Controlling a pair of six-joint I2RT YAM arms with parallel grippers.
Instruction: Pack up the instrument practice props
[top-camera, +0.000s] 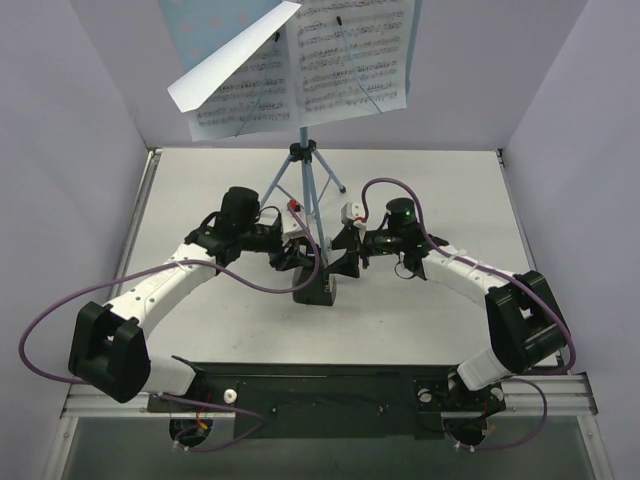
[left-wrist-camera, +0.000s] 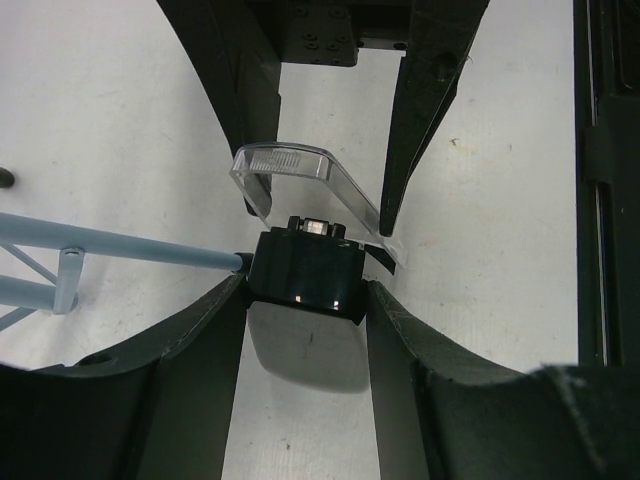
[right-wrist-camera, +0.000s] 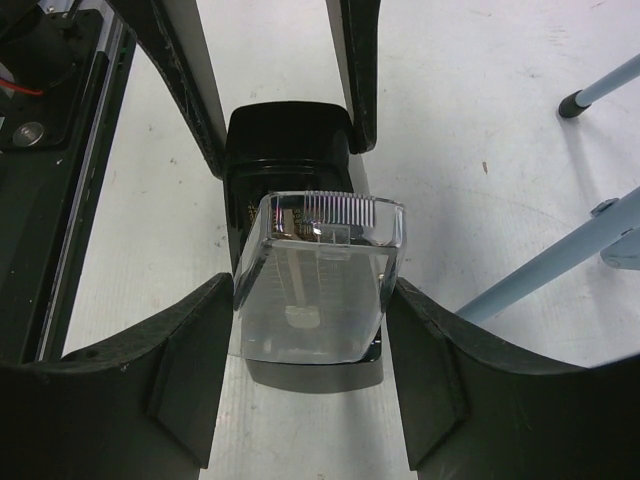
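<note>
- The small dark metronome (top-camera: 315, 290) is held up above the middle of the table (top-camera: 450, 200), slightly toward its near edge.
- The left gripper (left-wrist-camera: 305, 288) is narrowed onto the metronome's dark body, one finger pressed to each side.
- The right gripper (right-wrist-camera: 310, 290) clasps the clear cover (right-wrist-camera: 320, 260), which leans tilted against the body and is not seated.
- The step in hand looks like fitting this cover onto the metronome.
- Next, the cover likely needs squaring up and pressing home while the left gripper steadies the body.
- The light-blue music stand (top-camera: 305, 190) is upright by the middle of the far edge, carrying the sheet-music pages (top-camera: 350, 50); neither is packed yet.
</note>
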